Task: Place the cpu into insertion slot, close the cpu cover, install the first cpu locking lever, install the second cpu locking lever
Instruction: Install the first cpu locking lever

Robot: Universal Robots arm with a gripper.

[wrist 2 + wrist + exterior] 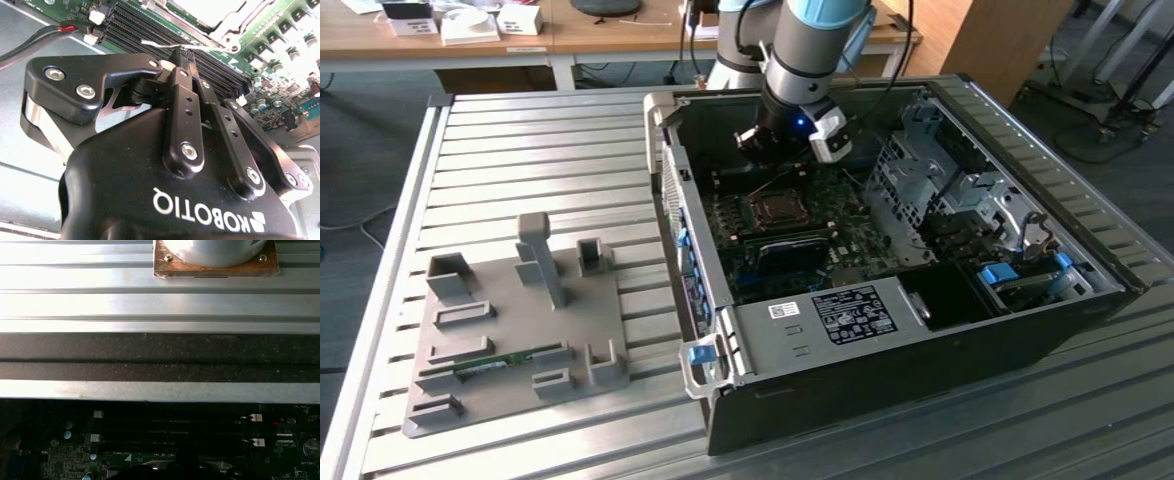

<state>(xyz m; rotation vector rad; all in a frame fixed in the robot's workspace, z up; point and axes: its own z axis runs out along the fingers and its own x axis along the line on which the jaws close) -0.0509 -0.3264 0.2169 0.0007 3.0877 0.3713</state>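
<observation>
My gripper (783, 152) hangs over the back of the motherboard inside the open computer case, just behind the insertion slot (774, 208). In the second wrist view its black fingers (181, 95) are pressed together, so the gripper (184, 50) is shut. A thin silver locking lever (156, 44) runs right up to the fingertips; I cannot tell whether it is clamped or only touched. Beyond it lies the cpu cover (222, 31), folded down over the slot, with the pale top of the cpu (207, 7) in its window.
Long black memory slots (150, 30) lie between the gripper and the socket. Drive cages and cables (947, 190) line the case on the exterior view's right. A grey fixture plate (520, 320) sits on the slatted table (534, 150) beside the case.
</observation>
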